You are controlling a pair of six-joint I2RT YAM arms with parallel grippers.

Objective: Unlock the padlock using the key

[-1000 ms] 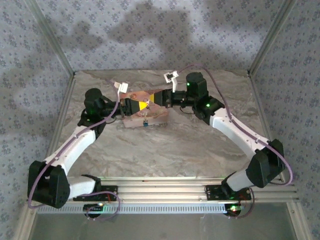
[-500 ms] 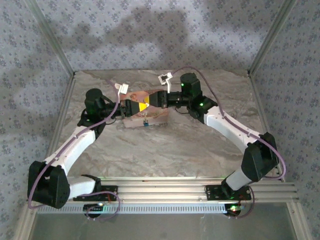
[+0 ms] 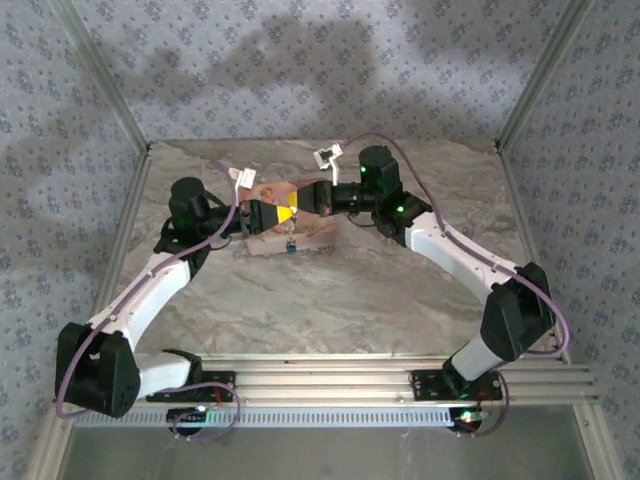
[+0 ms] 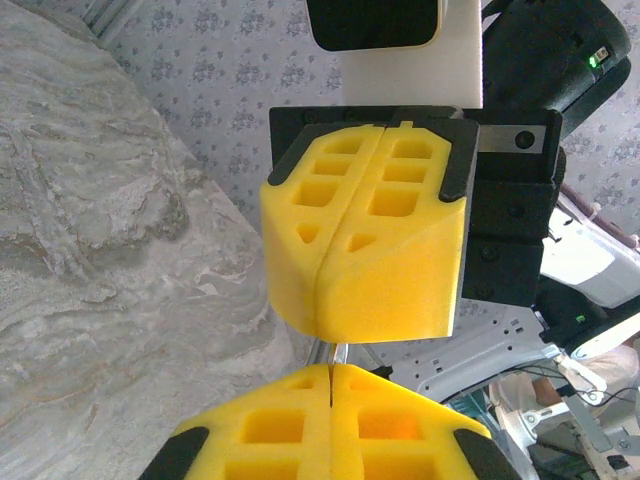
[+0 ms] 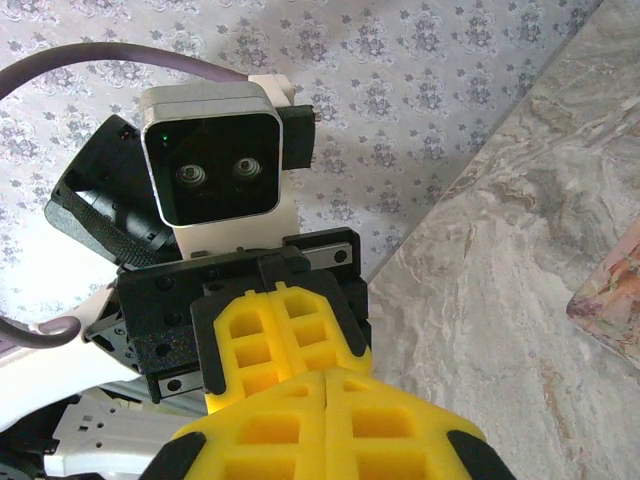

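Note:
My two grippers meet tip to tip above the pink box (image 3: 322, 233). The left gripper (image 3: 285, 213) is shut, and a thin silvery sliver, the key (image 4: 340, 353), sticks out of the seam between its yellow pads (image 4: 400, 420). That sliver runs straight into the seam of the right gripper (image 4: 335, 325), which faces it and is shut too. In the right wrist view the right gripper (image 5: 327, 378) presses against the left one's yellow fingers (image 5: 250, 340), hiding the key. The tiny blue padlock (image 3: 290, 244) lies at the box's near edge, just below both grippers.
The marble table (image 3: 330, 300) stretches out in front of the box. Patterned walls and metal posts (image 3: 105, 90) enclose the back and sides. A camera on a white bracket sticks up beside the right wrist, and another (image 3: 241, 174) beside the left.
The right arm has slid left until its fingertips reach the left gripper's tips, and its jaws have closed. The left arm, the box and the padlock have not moved.

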